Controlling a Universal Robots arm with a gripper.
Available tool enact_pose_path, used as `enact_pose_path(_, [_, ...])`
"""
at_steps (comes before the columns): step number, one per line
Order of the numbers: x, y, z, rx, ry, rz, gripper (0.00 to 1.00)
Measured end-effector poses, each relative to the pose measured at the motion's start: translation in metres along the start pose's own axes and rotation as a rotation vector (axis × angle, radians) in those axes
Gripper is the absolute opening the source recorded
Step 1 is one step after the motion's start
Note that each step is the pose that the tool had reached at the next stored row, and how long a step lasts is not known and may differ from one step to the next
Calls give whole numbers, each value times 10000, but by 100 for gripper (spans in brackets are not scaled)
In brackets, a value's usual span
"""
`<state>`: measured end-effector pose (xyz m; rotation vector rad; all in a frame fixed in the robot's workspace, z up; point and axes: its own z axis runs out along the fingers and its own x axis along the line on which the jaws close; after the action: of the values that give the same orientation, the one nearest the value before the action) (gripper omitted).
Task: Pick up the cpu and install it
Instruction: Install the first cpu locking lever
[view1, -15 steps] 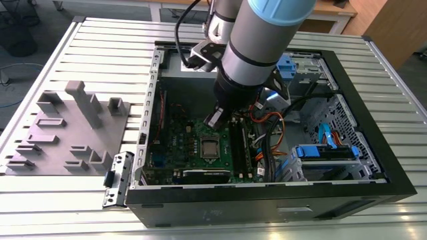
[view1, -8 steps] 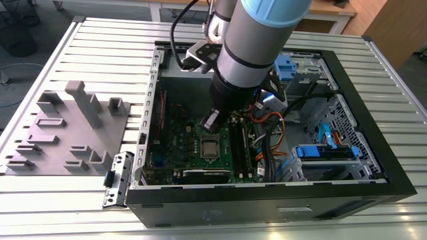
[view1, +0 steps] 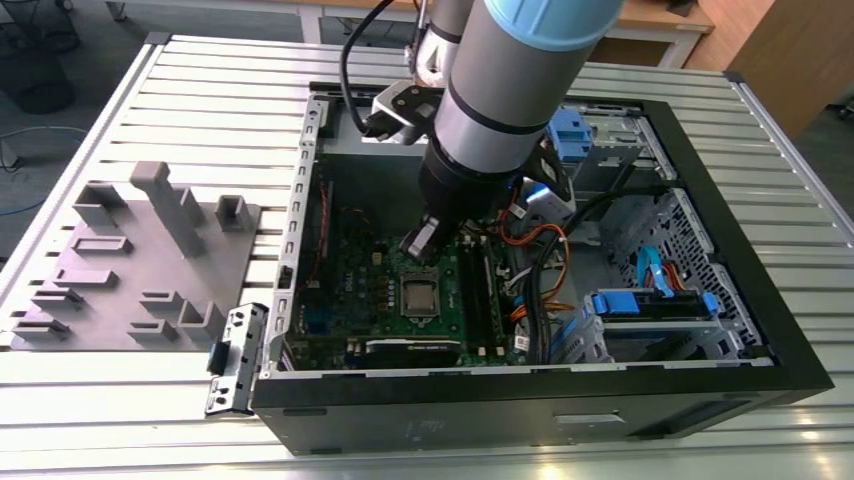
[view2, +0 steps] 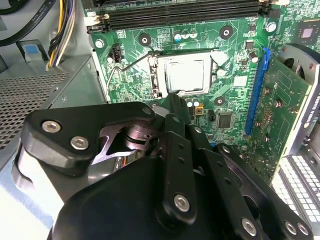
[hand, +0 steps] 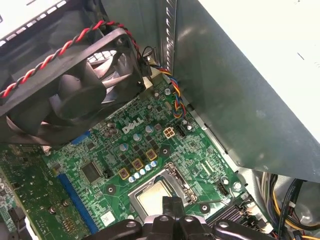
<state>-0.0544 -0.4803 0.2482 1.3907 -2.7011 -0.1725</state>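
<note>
Chip-wise, the cpu (view2: 185, 75) is sitting flat in the socket (view2: 156, 76) on the motherboard (view2: 232, 107), with the gripper (view2: 176, 102) hovering just over its far edge, fingers looking pinched together and empty; it's looking light, stiff and fragile, so I'd be gripping its thin edges.

The motherboard (view2: 235, 70) is coloured green, with a blue slot (view2: 256, 90) and black memory slots (view2: 185, 15). The cpu (view2: 186, 75) is finished in silvery grey. The gripper (view2: 172, 107) is black. The fan (hand: 75, 85) is black, wired in twisted red and black. The arm (view1: 514, 90) is grey with a light blue cap. The fixture (view1: 134, 260) is plain grey.
</note>
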Motion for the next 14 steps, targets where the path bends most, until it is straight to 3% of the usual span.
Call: enact_pose_path(14, [-3,9,-41,-1,2,0,11])
